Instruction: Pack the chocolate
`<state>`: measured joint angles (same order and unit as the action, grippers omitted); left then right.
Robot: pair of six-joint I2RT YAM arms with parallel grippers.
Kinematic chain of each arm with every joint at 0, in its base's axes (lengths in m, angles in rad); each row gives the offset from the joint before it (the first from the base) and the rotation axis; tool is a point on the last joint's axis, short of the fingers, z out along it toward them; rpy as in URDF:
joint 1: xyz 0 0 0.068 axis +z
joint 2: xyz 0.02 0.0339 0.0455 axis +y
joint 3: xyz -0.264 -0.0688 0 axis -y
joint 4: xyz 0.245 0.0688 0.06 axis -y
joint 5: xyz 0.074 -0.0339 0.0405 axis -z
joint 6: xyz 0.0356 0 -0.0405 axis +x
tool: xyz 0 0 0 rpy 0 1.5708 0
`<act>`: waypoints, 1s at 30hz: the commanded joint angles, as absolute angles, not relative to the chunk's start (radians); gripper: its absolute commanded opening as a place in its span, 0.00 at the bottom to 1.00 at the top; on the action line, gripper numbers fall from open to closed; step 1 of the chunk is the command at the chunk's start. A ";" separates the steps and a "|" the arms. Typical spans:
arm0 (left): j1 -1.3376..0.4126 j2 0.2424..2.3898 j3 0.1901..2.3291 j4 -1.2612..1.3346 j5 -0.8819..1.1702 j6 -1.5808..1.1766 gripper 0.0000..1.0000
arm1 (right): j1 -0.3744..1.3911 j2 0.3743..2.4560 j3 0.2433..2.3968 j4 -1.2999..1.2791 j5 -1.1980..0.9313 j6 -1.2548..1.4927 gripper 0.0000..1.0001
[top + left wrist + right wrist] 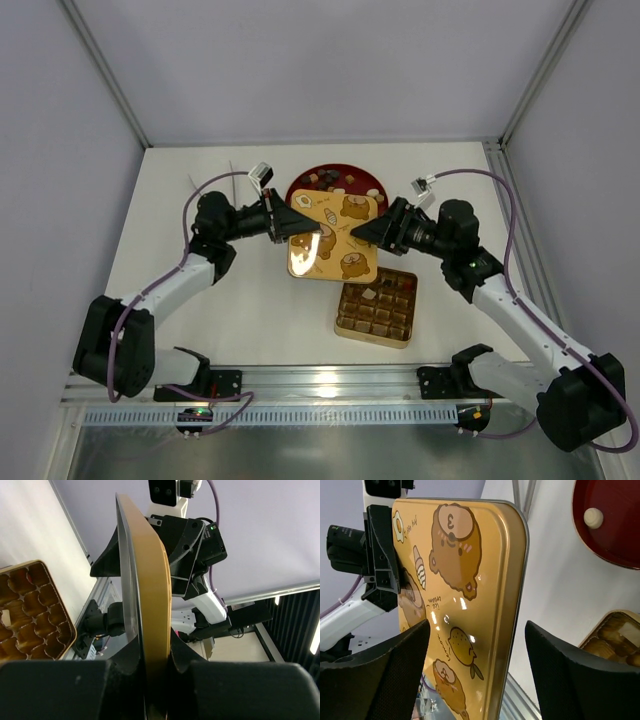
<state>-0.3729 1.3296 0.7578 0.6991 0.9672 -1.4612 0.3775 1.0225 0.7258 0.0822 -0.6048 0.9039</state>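
A gold lid (333,238) printed with cartoon bears hangs above the table between both arms. My left gripper (300,225) is shut on its left edge; in the left wrist view the fingers (120,672) pinch the lid's rim (150,605). My right gripper (360,232) stands open around the lid's right edge (512,595), jaws clear of it on both sides. Chocolate (378,300) fills only a few cells of the square gold tin (343,322). More chocolate pieces (340,180) lie on the red plate (300,187), including a cream-white ball (593,517).
The lid hides the near part of the red plate (610,540). The tin (47,587) sits below and right of the lid, near the table's front. White walls enclose the table on three sides.
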 commanded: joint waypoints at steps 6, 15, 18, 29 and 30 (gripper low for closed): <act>-0.377 1.348 0.736 0.781 0.934 -1.470 0.00 | 0.371 0.945 0.798 -0.256 -0.356 0.762 0.80; -0.383 1.371 0.718 0.796 0.939 -1.457 0.00 | 0.322 0.827 0.796 -0.627 -0.062 0.719 0.81; -0.393 1.384 0.715 0.810 0.943 -1.457 0.00 | 0.318 0.772 0.792 -0.731 0.036 0.732 0.81; -0.436 1.445 0.701 0.873 0.940 -1.451 0.00 | 0.192 0.814 0.661 -0.821 0.155 0.762 0.32; -0.442 1.448 0.701 0.876 0.940 -1.451 0.00 | 0.167 0.822 0.644 -0.801 0.131 0.755 0.23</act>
<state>-0.4278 1.4406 0.7048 0.7910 0.9356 -1.4590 0.2245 0.8024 0.6785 -0.8097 0.1066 0.7593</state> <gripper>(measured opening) 0.124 0.290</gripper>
